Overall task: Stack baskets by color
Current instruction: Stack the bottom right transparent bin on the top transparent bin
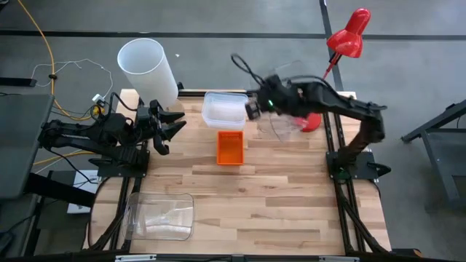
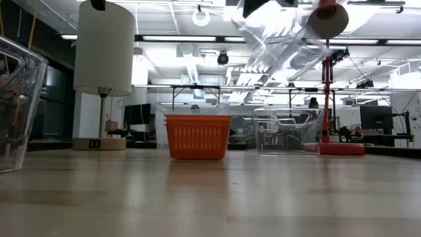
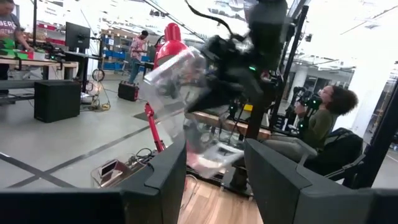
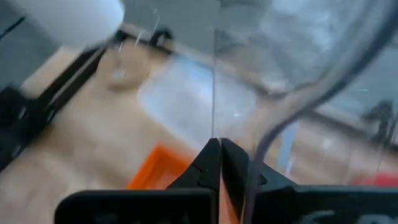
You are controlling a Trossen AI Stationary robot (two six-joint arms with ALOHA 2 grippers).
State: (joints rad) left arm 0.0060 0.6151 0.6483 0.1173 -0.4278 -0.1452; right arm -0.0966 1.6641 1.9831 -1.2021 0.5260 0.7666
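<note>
Currently, held bin: a clear bin (image 1: 280, 122) hangs in the air near the red lamp (image 1: 348, 36), probably light, stiff and slippery.
Best hold: thin rim or wall.
Right gripper (image 4: 219, 149): jaws pinched shut on the clear bin's wall.
Left gripper (image 1: 169, 127): partly open, empty, beside the white cylinder (image 1: 148, 67).
Orange basket (image 1: 230, 148): mid-table.

Orange basket (image 1: 230, 148) sits upright mid-table, ribbed sides, open top. Just behind it, a clear shallow bin (image 1: 223, 108) rests flat. A clear bin (image 1: 285, 120) is up in the air, tilted, pinched by its wall. Another large clear bin (image 1: 161, 215) lies at the near-left corner.
</note>
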